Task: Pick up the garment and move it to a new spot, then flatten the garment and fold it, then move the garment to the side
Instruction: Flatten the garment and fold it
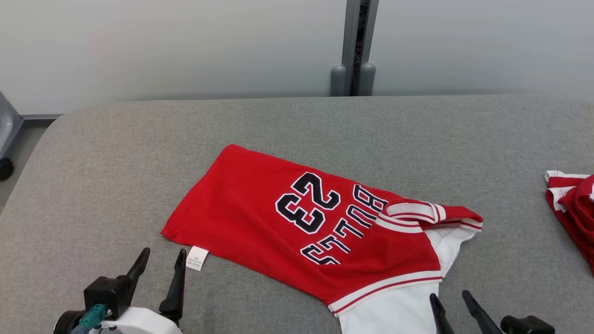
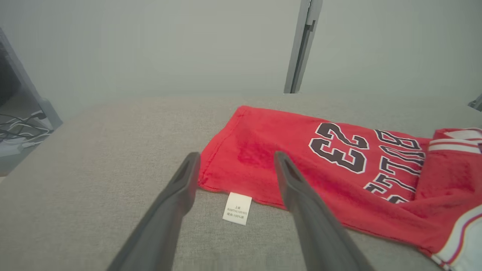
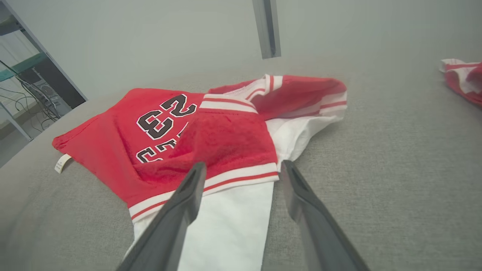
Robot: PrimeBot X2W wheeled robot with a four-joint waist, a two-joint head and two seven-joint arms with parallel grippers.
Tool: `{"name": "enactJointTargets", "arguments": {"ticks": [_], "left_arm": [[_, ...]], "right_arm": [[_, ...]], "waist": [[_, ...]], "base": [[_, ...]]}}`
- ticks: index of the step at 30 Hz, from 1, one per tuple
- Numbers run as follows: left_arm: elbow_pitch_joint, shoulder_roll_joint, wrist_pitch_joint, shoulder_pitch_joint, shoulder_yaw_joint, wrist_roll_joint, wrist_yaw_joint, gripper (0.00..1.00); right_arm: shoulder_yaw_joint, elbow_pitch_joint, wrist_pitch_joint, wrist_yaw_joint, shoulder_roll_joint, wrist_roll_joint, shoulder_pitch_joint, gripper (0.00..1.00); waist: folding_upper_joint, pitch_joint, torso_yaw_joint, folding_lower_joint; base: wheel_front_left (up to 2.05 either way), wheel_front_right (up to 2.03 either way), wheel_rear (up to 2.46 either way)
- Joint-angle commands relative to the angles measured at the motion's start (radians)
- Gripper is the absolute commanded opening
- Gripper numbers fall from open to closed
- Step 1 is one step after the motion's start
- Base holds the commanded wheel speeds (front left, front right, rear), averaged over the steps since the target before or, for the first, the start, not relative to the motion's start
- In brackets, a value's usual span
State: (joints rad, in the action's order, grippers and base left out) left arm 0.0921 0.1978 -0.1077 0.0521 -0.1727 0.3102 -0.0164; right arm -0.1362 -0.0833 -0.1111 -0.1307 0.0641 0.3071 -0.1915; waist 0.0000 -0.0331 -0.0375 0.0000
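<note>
Red garment (image 1: 260, 208) rumpled on grey surface (image 1: 116, 153). Left jaws spread, empty, at its seven o'clock; right jaws spread, empty, at five o'clock.

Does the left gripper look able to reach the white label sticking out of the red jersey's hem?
Probably yes. The left gripper is open, and the label lies flat on the grey cushion just ahead of it, with nothing between them.
</note>
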Motion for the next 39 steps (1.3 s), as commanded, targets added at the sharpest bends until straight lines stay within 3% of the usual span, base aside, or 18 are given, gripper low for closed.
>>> {"name": "enactJointTargets", "arguments": {"ticks": [1,8,17,27,28,29,30,31,39], "left_arm": [[0.021,0.007,0.026,-0.018,0.009,0.026,0.013,1.00],[0.092,0.051,0.133,-0.084,0.044,0.115,0.067,1.00],[0.213,0.136,0.266,-0.277,0.081,0.248,0.130,1.00],[0.326,0.197,0.402,-0.364,0.037,0.392,0.146,1.00],[0.329,0.197,0.419,-0.362,0.029,0.410,0.146,0.98],[0.328,0.197,0.432,-0.358,0.022,0.420,0.146,0.81],[0.324,0.192,0.448,-0.352,0.014,0.436,0.146,0.15],[0.319,0.188,0.465,-0.344,0.004,0.454,0.147,0.00],[0.227,0.222,0.470,-0.328,-0.007,0.503,0.147,0.00]], "right_arm": [[-0.015,-0.013,0.002,0.000,0.002,0.010,-0.006,1.00],[-0.084,-0.048,0.016,0.000,0.015,0.038,-0.027,1.00],[-0.130,0.020,0.093,0.000,0.047,0.076,-0.046,1.00],[-0.206,0.046,0.211,0.000,0.073,0.144,-0.029,1.00],[-0.212,0.047,0.220,0.000,0.075,0.151,-0.029,0.87],[-0.214,0.051,0.223,0.000,0.077,0.153,-0.027,0.31],[-0.222,0.053,0.228,-0.001,0.078,0.159,-0.024,0.00],[-0.230,0.054,0.239,-0.002,0.081,0.165,-0.025,0.00],[-0.215,0.105,0.220,-0.001,0.106,0.202,-0.015,0.00]], "waist": [[0.0000,-0.016,0.013,0.0000],[0.0000,-0.097,0.039,0.0000],[0.0000,-0.270,0.068,0.0000],[0.0000,-0.346,0.098,0.0000],[0.0000,-0.348,0.099,0.0000],[0.0000,-0.349,0.100,0.0000],[0.0000,-0.349,0.099,0.0000],[0.0000,-0.348,0.098,0.0000],[0.0000,-0.342,0.089,0.0000]], "base": [[0.00,0.00,0.00],[0.00,0.00,0.00],[0.00,0.00,0.00],[0.00,0.00,0.00],[0.00,0.00,0.00],[0.00,0.00,0.00],[0.00,0.00,0.00],[0.00,0.00,0.00],[0.00,0.00,0.00]]}}
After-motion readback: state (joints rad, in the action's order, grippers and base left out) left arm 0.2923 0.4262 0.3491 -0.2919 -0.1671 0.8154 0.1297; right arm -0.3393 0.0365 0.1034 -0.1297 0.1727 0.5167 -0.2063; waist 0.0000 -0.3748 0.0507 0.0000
